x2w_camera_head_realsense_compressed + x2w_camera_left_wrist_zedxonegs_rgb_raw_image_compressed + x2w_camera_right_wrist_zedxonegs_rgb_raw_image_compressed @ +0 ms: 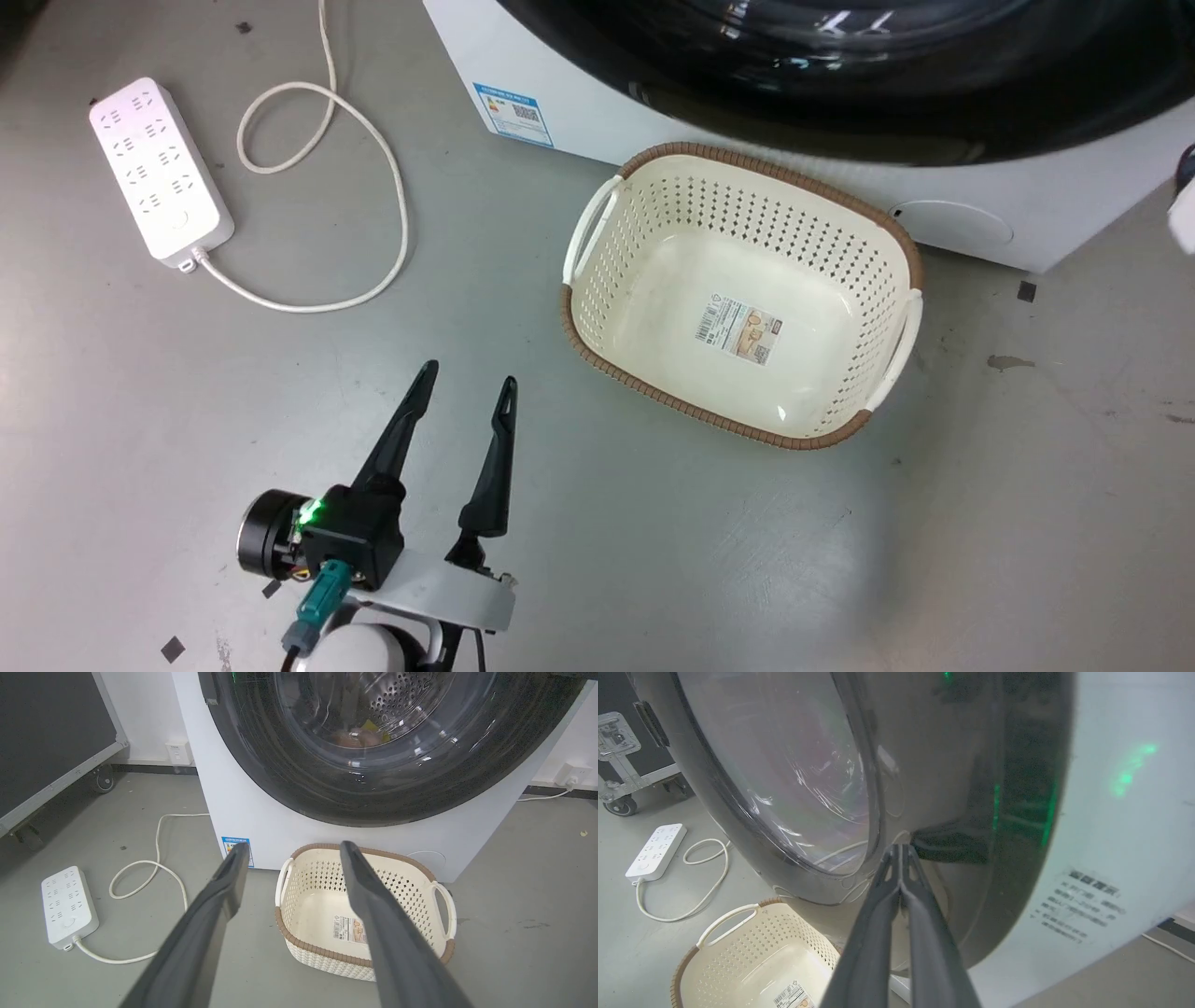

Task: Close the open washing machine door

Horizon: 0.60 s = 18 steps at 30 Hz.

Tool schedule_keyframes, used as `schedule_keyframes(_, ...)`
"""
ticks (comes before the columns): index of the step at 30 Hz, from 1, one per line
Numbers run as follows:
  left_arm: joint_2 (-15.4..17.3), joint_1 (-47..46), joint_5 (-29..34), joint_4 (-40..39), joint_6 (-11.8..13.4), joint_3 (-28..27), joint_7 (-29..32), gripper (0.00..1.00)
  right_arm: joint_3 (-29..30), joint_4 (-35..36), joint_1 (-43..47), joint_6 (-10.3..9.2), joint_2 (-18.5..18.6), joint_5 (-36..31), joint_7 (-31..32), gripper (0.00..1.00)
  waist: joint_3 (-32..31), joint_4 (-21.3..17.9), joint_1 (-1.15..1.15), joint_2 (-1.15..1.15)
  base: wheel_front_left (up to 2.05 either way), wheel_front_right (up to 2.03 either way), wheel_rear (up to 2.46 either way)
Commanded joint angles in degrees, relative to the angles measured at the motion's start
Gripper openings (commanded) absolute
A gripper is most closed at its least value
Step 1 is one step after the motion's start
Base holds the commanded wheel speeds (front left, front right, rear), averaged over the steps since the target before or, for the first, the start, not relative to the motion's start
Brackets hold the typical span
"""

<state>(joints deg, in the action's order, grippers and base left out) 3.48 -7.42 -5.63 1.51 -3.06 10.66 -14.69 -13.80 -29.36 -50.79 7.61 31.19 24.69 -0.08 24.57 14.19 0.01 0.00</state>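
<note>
The washing machine door (840,103) is a big round black-rimmed disc lying close against the white machine front (243,812). Through its glass window (373,714) I see the steel drum and some laundry. In the right wrist view my right gripper (901,848) is shut with nothing in it, its tips against the door (948,765) just right of the bulging glass (794,765). My left gripper (467,373) hangs open over the floor, left of the basket and well short of the door. Its fingers (224,896) frame the machine's lower front.
A cream basket (747,163) with a brown rim stands on the floor right below the door, seen also as the basket (317,877) and basket (752,933). A white power strip (159,168) with a looped cord lies at the left. A black wheeled case (46,742) stands further left.
</note>
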Motion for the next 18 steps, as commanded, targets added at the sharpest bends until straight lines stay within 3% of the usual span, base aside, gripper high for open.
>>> schedule_keyframes(1,-0.22,-1.27,0.25,0.11,-0.29,-0.14,-0.30,1.00,0.60,-1.67,-2.03,-0.12,0.44,-0.22,-0.24,0.00,0.03,0.01,-0.01,0.00,0.00,0.00,0.00)
schedule_keyframes(7,-0.39,-1.42,0.39,0.58,-0.47,-0.61,-0.30,1.00,-0.03,-7.65,-4.99,-0.12,-0.91,-0.72,-1.71,0.00,-1.29,-0.58,-0.01,0.00,0.00,0.00,0.00)
schedule_keyframes(12,-0.47,-0.31,0.12,1.24,-0.55,-1.38,-0.30,1.00,-0.82,-10.82,-2.32,-0.12,-2.83,-0.06,-5.91,0.01,-6.14,-1.45,-0.01,0.00,0.00,0.00,0.00)
schedule_keyframes(13,-0.48,0.16,-0.03,1.44,-0.54,-1.66,-0.30,1.00,-1.02,-11.09,-1.13,-0.12,-3.18,-0.15,-7.20,0.45,-7.46,-1.77,-0.01,0.00,0.00,0.00,0.00)
schedule_keyframes(14,-0.49,0.66,-0.14,1.65,-0.55,-1.92,-0.30,1.00,-0.90,-11.33,0.24,-0.12,-3.68,-0.02,-8.48,1.00,-8.84,-2.13,-0.01,0.00,0.00,0.00,0.00)
schedule_keyframes(18,-0.51,2.61,-0.41,2.69,-0.68,-3.11,-0.30,1.00,0.71,-11.40,6.81,-0.12,-5.75,0.52,-11.65,1.00,-14.15,-3.95,-0.01,0.00,0.00,0.00,0.00)
